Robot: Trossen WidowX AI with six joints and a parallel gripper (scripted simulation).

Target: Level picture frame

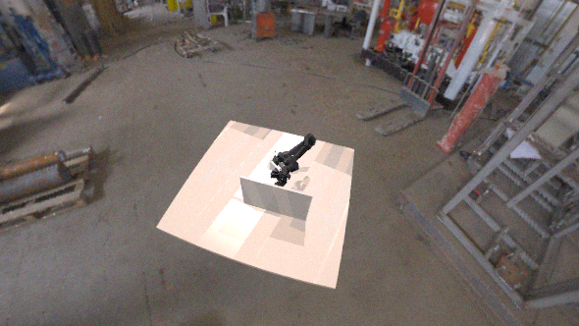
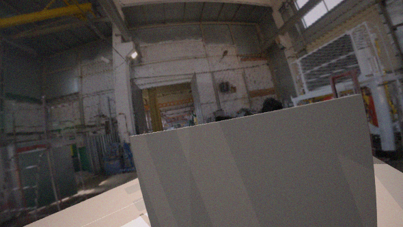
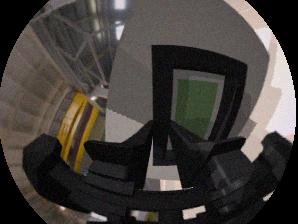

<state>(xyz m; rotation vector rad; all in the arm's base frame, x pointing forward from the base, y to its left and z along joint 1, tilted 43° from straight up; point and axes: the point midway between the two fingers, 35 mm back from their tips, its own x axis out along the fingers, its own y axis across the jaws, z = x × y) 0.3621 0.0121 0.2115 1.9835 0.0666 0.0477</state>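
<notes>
The picture frame (image 3: 161, 82) shows in the wrist view, right of centre. It has a black border, a grey inner mat and a green picture. It hangs against the grey wall panel (image 1: 275, 198) (image 2: 256, 164) (image 3: 131, 85). My gripper (image 3: 160, 123) is shut on the frame's border, at the lower part of its left bar in that view. The right finger covers part of the lower border. The top and exterior views show the panel's back, so the frame is hidden there. The screw and the notched strip are not visible. I cannot tell the frame's tilt from the slanted, distorted wrist view.
The black arm (image 1: 294, 156) stands on the pale table top (image 1: 191, 216), on the frame's side of the panel. Dark parts of the arm (image 2: 271, 104) show above the panel's top edge in the exterior view. Workshop equipment stands around in the background.
</notes>
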